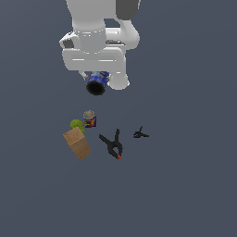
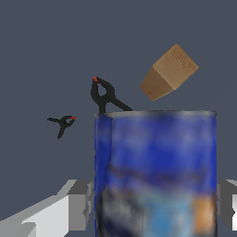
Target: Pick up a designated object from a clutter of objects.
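Pincer (image 1: 96, 81) grasps the blue can (image 1: 96, 83) by its sides, raised well clear of the box (image 1: 77, 143) and clamps, presumably to avoid snagging them.

A flat floor (image 1: 185, 194) — dark slate-grey, 1 even tone, filling the background of both views

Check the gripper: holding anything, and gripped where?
Yes: the blue can sits between the gripper fingers, clamped across its cylindrical side wall, dark end pointing away from the wrist.
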Tool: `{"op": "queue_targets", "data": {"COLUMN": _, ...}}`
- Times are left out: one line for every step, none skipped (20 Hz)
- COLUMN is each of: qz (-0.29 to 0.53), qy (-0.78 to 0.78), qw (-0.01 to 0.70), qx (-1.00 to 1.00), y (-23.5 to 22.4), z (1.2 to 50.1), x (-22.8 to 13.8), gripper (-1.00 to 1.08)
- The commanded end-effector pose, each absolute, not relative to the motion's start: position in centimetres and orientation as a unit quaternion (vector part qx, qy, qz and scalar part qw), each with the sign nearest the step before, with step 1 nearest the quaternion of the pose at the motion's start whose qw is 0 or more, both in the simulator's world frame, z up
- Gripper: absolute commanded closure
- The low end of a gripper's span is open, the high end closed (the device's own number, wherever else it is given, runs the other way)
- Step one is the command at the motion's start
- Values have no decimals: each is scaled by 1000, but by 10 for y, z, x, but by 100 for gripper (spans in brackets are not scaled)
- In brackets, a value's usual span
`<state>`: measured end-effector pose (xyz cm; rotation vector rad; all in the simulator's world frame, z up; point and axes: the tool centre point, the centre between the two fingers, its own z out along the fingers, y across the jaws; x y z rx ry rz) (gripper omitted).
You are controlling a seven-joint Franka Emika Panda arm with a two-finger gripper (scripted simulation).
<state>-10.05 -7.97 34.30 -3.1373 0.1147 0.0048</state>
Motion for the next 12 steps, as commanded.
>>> {"op": "queue_targets", "data": {"qz": 0, "qy": 36, "qw": 1, "qx": -999, "y": -89, "z": 366, "x": -96, "gripper": 108}}
{"op": "queue_targets", "data": {"qz": 0, "qy": 36, "qw": 0, "qx": -999, "y": -92, "z": 374, "x": -95, "gripper": 108}}
{"op": "queue_targets", "data": {"qz": 0, "qy": 36, "qw": 0, "qx": -999, "y": -95, "z": 381, "x": -93, "gripper": 108}}
{"op": "queue_targets", "data": {"qz": 0, "qy": 36, "qw": 0, "qx": -999, "y": -98, "z": 388, "x": -92, "gripper": 108}}
{"op": "queue_targets", "data": {"qz": 0, "qy": 36, "qw": 0, "qx": -999, "y": -101, "z": 394, "x": -91, "gripper": 108}}
{"op": "queue_targets", "data": {"qz": 0, "qy": 36, "qw": 0, "qx": -999, "y": -103, "z": 400, "x": -89, "gripper": 108}}
{"op": "queue_targets", "data": {"qz": 0, "qy": 36, "qw": 0, "qx": -999, "y": -106, "z": 405, "x": -88, "gripper": 108}}
{"op": "queue_targets", "data": {"qz": 0, "qy": 36, "qw": 0, "qx": -999, "y": -108, "z": 409, "x": -87, "gripper": 108}}
{"op": "queue_targets", "data": {"qz": 0, "qy": 36, "qw": 0, "qx": -999, "y": -109, "z": 414, "x": -86, "gripper": 108}}
{"op": "queue_targets", "data": {"qz": 0, "qy": 36, "qw": 0, "qx": -999, "y": -111, "z": 417, "x": -85, "gripper": 108}}
{"op": "queue_targets", "data": {"qz": 0, "qy": 36, "qw": 0, "qx": -999, "y": -113, "z": 420, "x": -84, "gripper": 108}}
{"op": "queue_targets", "data": {"qz": 0, "qy": 36, "qw": 0, "qx": -999, "y": -114, "z": 423, "x": -84, "gripper": 108}}
